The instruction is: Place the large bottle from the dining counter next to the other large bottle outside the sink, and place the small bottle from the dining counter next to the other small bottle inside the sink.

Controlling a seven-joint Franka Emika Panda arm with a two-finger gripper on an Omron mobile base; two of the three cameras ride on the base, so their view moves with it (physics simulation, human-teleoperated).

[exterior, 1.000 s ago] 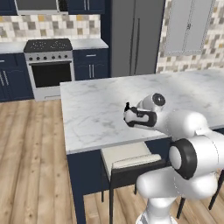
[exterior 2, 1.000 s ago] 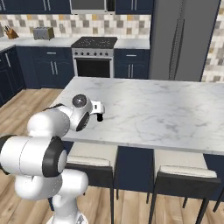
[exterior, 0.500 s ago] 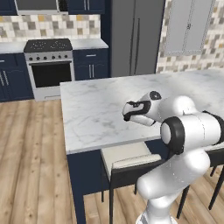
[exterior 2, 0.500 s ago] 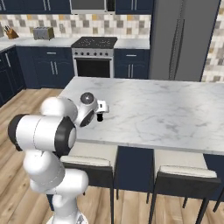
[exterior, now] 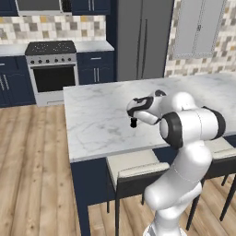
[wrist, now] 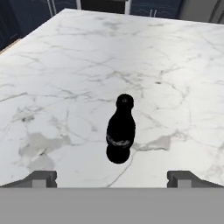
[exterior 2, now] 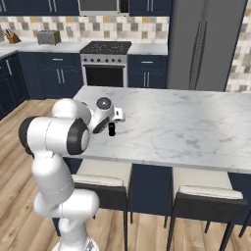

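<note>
In the hand view the gripper (wrist: 112,177) stood with its two finger tips wide apart at the bottom edge, one at seven o'clock and one at five o'clock, holding nothing. Just beyond them, centred between the two, a dark bottle (wrist: 120,130) with a narrow neck and a faint band around its body stood upright on the dining counter (wrist: 52,87), apart from both tips. Whether it was the large or the small bottle could not be told. In the left base view the hand hovered low over the marble with the bottle (exterior: 133,122) below it. Farther off, at eleven o'clock, stood a stove (exterior: 51,69).
</note>
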